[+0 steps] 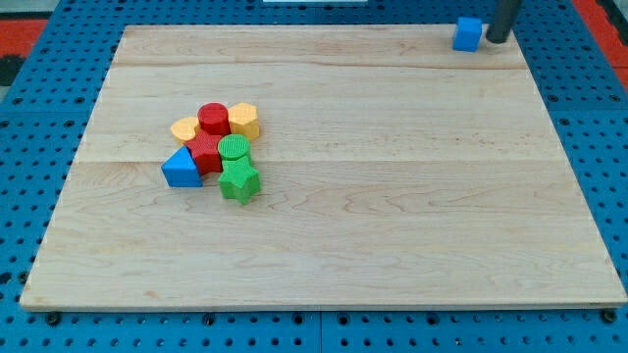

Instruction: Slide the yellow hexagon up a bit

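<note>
Bench (392,196): pale wood on blue pegboard.
Yellow hexagon (243,120): touching red cylinder (214,117), left cluster.
Tip (497,39): top right, beside blue cube (468,34).
Gripper: none fitted; bare rod.

The pale wooden board (392,196) is showing light tan stripes of grain running from side to side. All around the board, the blue metal sheet with small dark holes (39,324) is peeking out, with bits of red at the view's top corners. Near the board's left middle, the yellow hexagon block (243,120) is glowing warm yellow beside the red round block (213,117). The yellow heart-like block (183,128) is looking more orange. The red star-like block (204,151), the blue triangle block (181,169), the green round block (234,149) and the green star block (238,182) are showing fine ridged lines. At the board's top right, the blue cube block (468,34) is sitting by my tip (497,40), which is looking dark grey.
</note>
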You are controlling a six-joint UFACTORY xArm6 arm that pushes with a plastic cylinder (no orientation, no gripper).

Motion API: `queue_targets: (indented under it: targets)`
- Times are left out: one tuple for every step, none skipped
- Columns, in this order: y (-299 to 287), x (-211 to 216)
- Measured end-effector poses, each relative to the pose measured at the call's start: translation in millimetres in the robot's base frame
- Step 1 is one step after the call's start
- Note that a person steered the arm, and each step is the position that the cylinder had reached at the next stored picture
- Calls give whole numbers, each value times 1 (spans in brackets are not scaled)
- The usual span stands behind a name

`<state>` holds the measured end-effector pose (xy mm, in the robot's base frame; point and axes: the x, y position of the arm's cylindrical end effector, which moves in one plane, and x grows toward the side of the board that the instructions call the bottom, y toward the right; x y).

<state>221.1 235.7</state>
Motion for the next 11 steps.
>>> queue_targets:
  targets:
    - [-23,0]
    - [10,19]
    - [7,74]
    - [-48,128]
    - [-105,163]
    - [-175,181]
    - [-250,191]
    - [-317,179]
    - [-338,155]
    - [-349,154]
    - [-373,134]
